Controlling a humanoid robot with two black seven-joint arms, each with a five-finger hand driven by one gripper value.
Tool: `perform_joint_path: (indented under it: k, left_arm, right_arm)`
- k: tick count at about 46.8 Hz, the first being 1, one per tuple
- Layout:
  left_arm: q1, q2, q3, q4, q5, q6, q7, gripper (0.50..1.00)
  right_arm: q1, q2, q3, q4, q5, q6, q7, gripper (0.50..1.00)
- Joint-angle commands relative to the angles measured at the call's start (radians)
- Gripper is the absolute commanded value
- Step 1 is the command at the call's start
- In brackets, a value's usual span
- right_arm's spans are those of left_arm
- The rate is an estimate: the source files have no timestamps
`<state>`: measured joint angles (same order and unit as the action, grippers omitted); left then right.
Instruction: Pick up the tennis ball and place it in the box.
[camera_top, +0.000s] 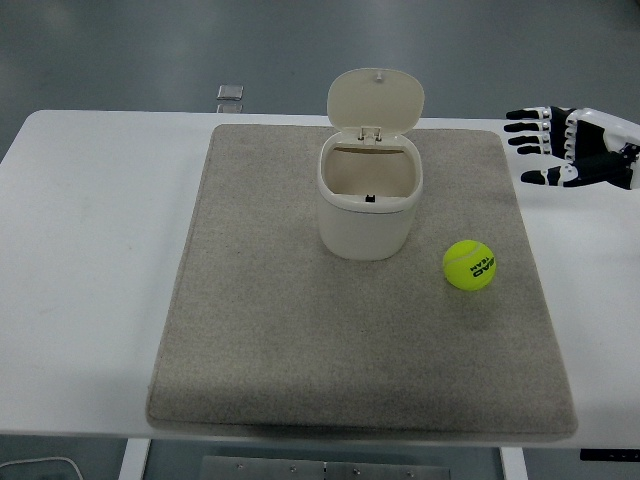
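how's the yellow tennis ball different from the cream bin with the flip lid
The yellow-green tennis ball is a small fuzzy sphere; the cream plastic bin is a taller, smooth container with rounded corners. The ball is solid and closed, while the bin stands with its hinged lid up and looks empty inside. The ball carries dark lettering; the bin is plain. Both rest on the grey felt mat, close together without touching.

Dark print on the tennis ball (470, 265) — upside down, roughly "HEAD".
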<state>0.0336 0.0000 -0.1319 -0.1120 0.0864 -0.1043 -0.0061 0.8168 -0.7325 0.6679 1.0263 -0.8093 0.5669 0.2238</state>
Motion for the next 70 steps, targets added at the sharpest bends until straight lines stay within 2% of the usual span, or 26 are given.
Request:
perform_joint_path:
  k: [1, 9, 16, 19, 23, 27, 38, 54, 61, 70]
  left_arm:
    - [0.0, 0.0, 0.0, 0.0, -0.001, 0.0, 0.0, 0.992]
    - [0.0, 0.0, 0.0, 0.0, -0.001, 0.0, 0.0, 0.992]
    - [0.0, 0.0, 0.0, 0.0, -0.001, 0.0, 0.0, 0.992]
    - [0.0, 0.0, 0.0, 0.0, -0.001, 0.0, 0.0, 0.992]
    - [0.0, 0.0, 0.0, 0.0, -0.001, 0.0, 0.0, 0.992]
    - [0.0, 0.0, 0.0, 0.0, -0.001, 0.0, 0.0, 0.992]
    - [0.0, 0.0, 0.0, 0.0, 0.001, 0.0, 0.0, 0.992]
    - [0.0, 0.0, 0.0, 0.0, -0.001, 0.0, 0.0, 0.992]
    - [0.0, 0.0, 0.0, 0.0, -0.001, 0.0, 0.0, 0.992]
    - [0.0, 0.0, 0.0, 0.0, -0.001, 0.0, 0.0, 0.992]
  right_arm:
    - [-0.004, -0.019, -0.007, 0.05, -0.096, 0.002, 0.046, 0.913]
    - [-0.033, -0.053, -0.011, 0.129, -0.223, 0.007, 0.15, 0.911]
    - [-0.062, -0.05, -0.022, 0.166, -0.326, -0.004, 0.181, 0.911]
    - [-0.07, -0.042, -0.027, 0.17, -0.364, -0.016, 0.183, 0.909]
    - [-0.087, -0.03, -0.028, 0.172, -0.402, -0.068, 0.186, 0.909]
    - [-0.099, -0.021, -0.033, 0.173, -0.433, -0.094, 0.195, 0.909]
    - [-0.105, -0.013, -0.102, 0.178, -0.508, -0.188, 0.2, 0.907]
    - [-0.127, -0.008, -0.125, 0.179, -0.525, -0.249, 0.212, 0.901]
    - [-0.136, 0.019, -0.126, 0.179, -0.539, -0.254, 0.212, 0.895]
    - [-0.146, 0.025, -0.128, 0.178, -0.568, -0.269, 0.212, 0.856]
